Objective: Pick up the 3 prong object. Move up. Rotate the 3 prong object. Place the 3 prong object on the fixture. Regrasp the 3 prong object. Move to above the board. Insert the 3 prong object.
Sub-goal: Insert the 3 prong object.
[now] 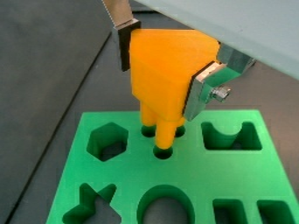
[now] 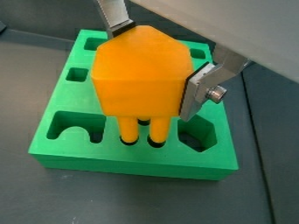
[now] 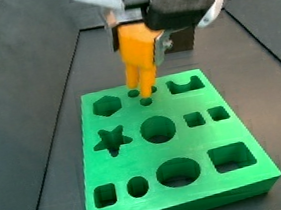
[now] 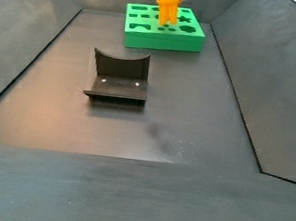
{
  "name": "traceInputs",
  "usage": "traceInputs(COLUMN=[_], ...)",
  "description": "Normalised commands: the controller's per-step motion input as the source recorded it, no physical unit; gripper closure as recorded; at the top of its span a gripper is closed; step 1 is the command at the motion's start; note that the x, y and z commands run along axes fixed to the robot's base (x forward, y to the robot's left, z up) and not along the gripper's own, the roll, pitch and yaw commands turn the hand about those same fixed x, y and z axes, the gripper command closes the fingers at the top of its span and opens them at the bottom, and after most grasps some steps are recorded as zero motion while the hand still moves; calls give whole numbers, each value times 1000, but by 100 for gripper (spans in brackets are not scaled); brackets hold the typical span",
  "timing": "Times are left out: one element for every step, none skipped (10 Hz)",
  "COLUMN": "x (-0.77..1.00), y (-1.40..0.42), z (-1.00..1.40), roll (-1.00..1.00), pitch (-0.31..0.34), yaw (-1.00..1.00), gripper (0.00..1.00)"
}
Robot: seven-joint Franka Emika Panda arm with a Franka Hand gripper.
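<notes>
The orange 3 prong object (image 1: pixel 167 70) (image 2: pixel 140 74) hangs upright, prongs down, between the silver fingers of my gripper (image 1: pixel 163 74) (image 2: pixel 158 74), which is shut on its body. Its prong tips (image 1: pixel 163 140) hover just above the small round holes near the back edge of the green board (image 1: pixel 233 184) (image 2: pixel 70 114). In a side view the orange piece (image 3: pixel 137 57) stands over the holes between the hexagon and the U-shaped cut-out of the board (image 3: pixel 185 186). The far side view shows the piece (image 4: pixel 166 9) just above the board (image 4: pixel 166 39), with the dark fixture (image 4: pixel 119 77) standing apart on the floor.
The board carries several other cut-outs: a hexagon (image 3: pixel 105 106), a star (image 3: pixel 110 139), circles and squares. Sloping dark walls (image 4: pixel 29 59) enclose the grey floor on both sides.
</notes>
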Motion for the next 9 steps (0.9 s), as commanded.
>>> traceInputs(x=[103,140,51,0,0,0,0,0,0], y=[0,0,0,0,-6,-23,0,0,-14], z=[-157,-111,-103,-134,-131,-117,-209,-274,-331], roll=[-104,-49,-47,-71,-37,-21,0,86,60], pitch=[-43,0,0,-14,-24,-13,-23,-40,-111], yaw=[-154,-171,-191,-177,-157,-189,-80,0,0], gripper=[100,100,100,100,100,100,100,100,100])
